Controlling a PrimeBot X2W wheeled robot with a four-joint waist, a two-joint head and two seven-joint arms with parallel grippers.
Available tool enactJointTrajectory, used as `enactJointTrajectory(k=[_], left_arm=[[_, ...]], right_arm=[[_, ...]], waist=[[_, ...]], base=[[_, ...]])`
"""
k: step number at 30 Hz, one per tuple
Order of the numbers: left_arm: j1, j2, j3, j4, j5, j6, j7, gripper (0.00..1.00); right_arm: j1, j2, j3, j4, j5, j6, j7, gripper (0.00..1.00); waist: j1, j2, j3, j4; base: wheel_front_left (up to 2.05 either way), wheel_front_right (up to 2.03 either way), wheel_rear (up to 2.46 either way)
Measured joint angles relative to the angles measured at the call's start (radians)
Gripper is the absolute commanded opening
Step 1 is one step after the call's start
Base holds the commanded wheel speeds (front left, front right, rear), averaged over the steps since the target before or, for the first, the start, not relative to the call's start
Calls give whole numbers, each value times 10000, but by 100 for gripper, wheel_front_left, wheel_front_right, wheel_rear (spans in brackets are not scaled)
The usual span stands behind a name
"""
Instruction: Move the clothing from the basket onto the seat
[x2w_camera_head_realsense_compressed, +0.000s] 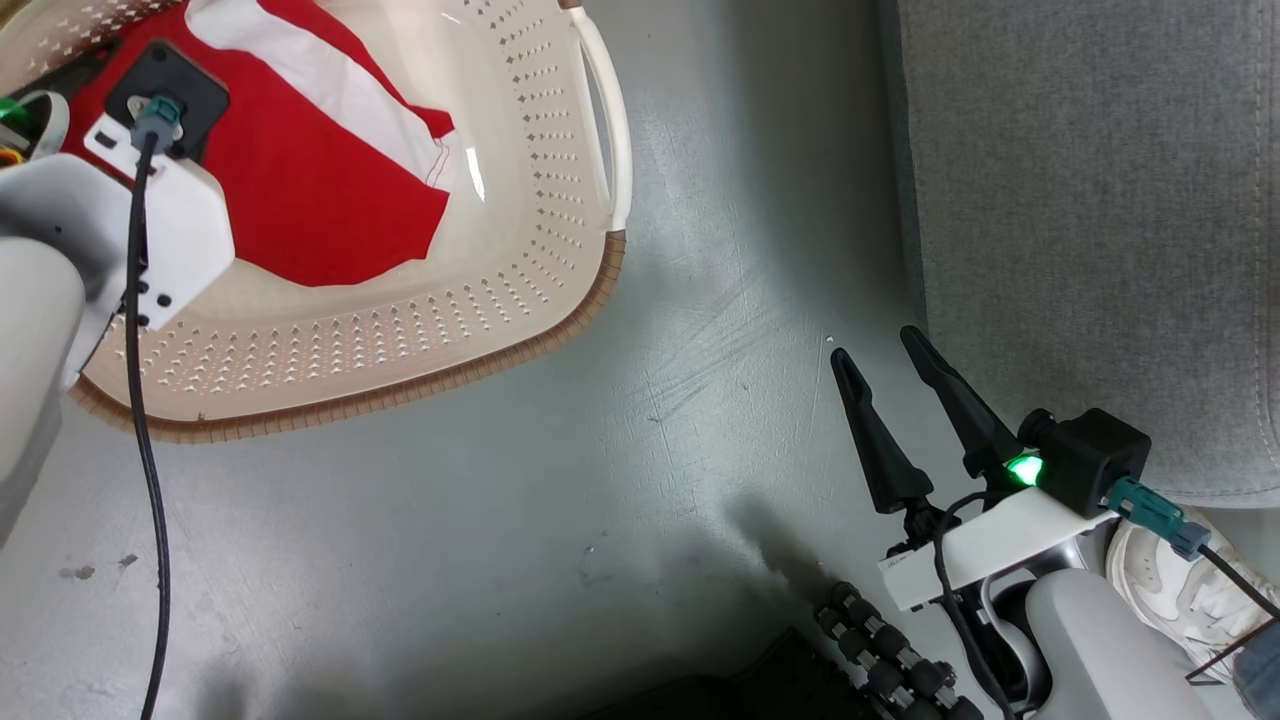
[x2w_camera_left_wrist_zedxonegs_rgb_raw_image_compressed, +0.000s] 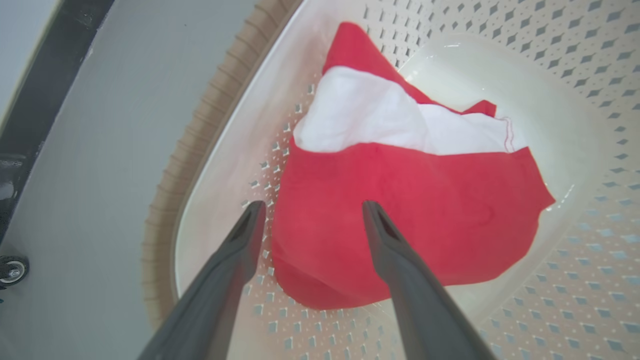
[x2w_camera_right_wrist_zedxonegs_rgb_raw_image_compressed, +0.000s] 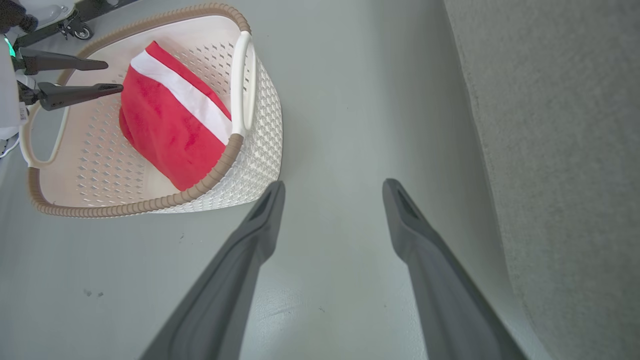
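Jaws apart, my left gripper (x2w_camera_left_wrist_zedxonegs_rgb_raw_image_compressed: 314, 205) is hovering over the red white-banded garment (x2w_camera_left_wrist_zedxonegs_rgb_raw_image_compressed: 400, 215) lying in the cream perforated basket (x2w_camera_left_wrist_zedxonegs_rgb_raw_image_compressed: 575, 75), not yet on the grey fabric sofa (x2w_camera_head_realsense_compressed: 1080, 200) at three o'clock.

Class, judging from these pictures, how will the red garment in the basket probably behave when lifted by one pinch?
Probably floppy: the red garment lies in soft folds, so it should drape from the pinch. Likely light: it looks like thin cloth, following the floor of the basket. It probably won't roll, but a hanging edge might catch the wall.
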Motion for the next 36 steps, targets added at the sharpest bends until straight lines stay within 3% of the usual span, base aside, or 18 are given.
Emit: enactJointTrajectory(k=[36], left_arm=[[-291, 35, 130, 194, -54, 92, -119, 100]], right_arm=[[0, 0, 90, -46, 4, 0, -2, 100]], waist=[[0, 0, 404, -95]], base=[[0, 0, 0]])
